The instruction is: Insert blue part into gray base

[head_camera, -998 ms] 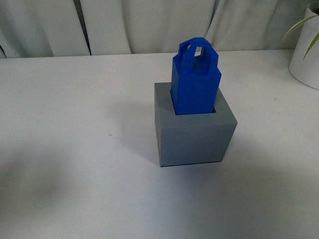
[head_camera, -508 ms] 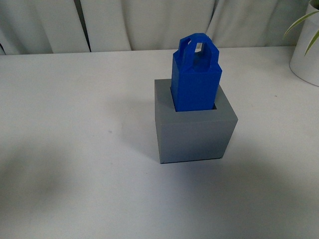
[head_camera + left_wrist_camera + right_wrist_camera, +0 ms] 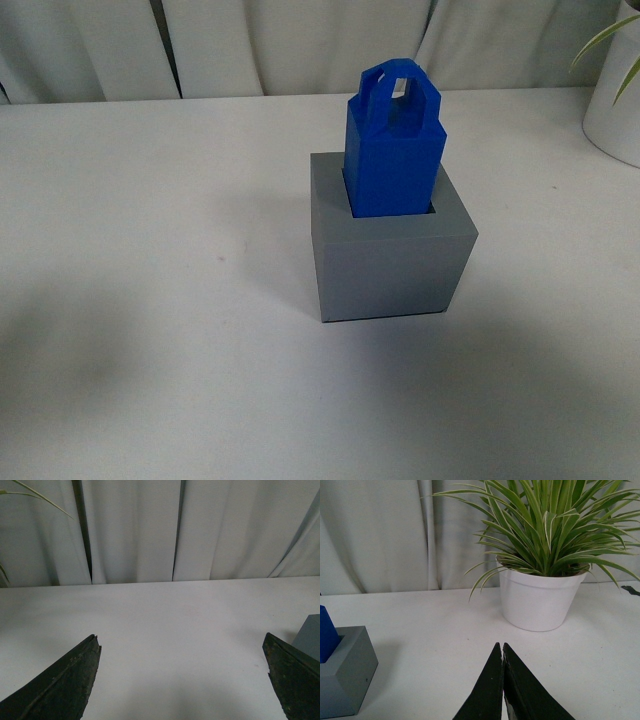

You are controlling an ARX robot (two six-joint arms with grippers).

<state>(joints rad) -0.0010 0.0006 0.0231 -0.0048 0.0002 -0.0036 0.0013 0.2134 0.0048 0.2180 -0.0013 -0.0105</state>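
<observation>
The blue part (image 3: 392,155) stands upright in the square recess of the gray base (image 3: 390,265) in the middle of the white table, handle loop on top. In the right wrist view the gray base (image 3: 345,677) and a sliver of the blue part (image 3: 327,635) show at one edge. In the left wrist view only a corner of the gray base (image 3: 311,636) shows. My left gripper (image 3: 182,647) is open and empty above bare table, apart from the base. My right gripper (image 3: 502,649) is shut and empty, off to the side of the base. Neither gripper shows in the front view.
A white pot (image 3: 540,599) with a striped green plant (image 3: 555,525) stands on the table beyond my right gripper; its pot (image 3: 615,110) shows at the front view's far right edge. White curtains (image 3: 300,45) hang behind the table.
The front view has shifted slightly, so the base and blue part appear a little higher in the picture. The blue part stays seated in the base.
</observation>
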